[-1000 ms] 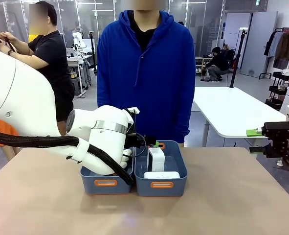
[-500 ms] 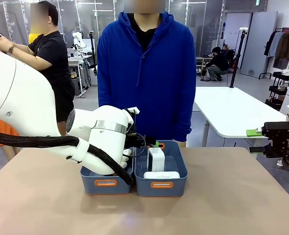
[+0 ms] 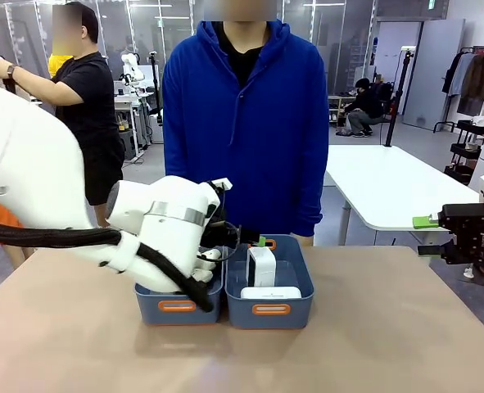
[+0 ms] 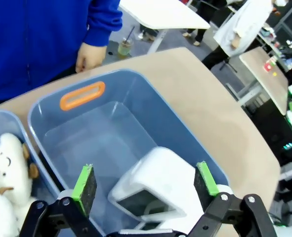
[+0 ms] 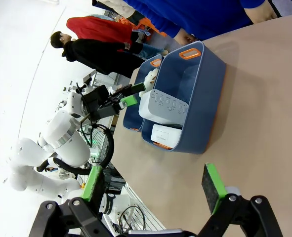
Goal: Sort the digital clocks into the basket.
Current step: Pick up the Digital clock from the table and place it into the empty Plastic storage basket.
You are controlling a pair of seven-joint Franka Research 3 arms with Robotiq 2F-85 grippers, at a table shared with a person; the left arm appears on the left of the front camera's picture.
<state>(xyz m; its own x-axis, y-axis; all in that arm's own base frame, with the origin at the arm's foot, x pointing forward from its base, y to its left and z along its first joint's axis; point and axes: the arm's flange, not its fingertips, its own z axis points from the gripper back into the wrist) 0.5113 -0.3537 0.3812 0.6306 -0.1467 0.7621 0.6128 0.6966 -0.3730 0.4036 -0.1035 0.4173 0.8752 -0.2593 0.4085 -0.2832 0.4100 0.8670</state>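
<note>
1. Two digital clocks are seen inside the right-hand basket at lower centre of the front view: an upright clock leaning toward the rear wall and a flat clock lying in front of it, touching or very nearly so.
2. The left gripper is held above that basket with its jaws spread wide and nothing between them; in the left wrist view the upright clock sits directly below the gap, in the lower centre of the frame.
3. The right gripper is parked at the right edge of the front view, well apart from the baskets, jaws wide and empty.
4. Plush toys occupy the neighbouring basket at the left (not task items).
5. Judgement: the sort appears complete or close to it.
6. Risk: if the left gripper is withdrawn at an angle, a green pad could catch the upright clock and topple it onto the flat one or against the rim.
7. Risk: the person's hand hangs just beyond the far rim, upper left of the wrist view; a rising arm could pass close to it.
</note>
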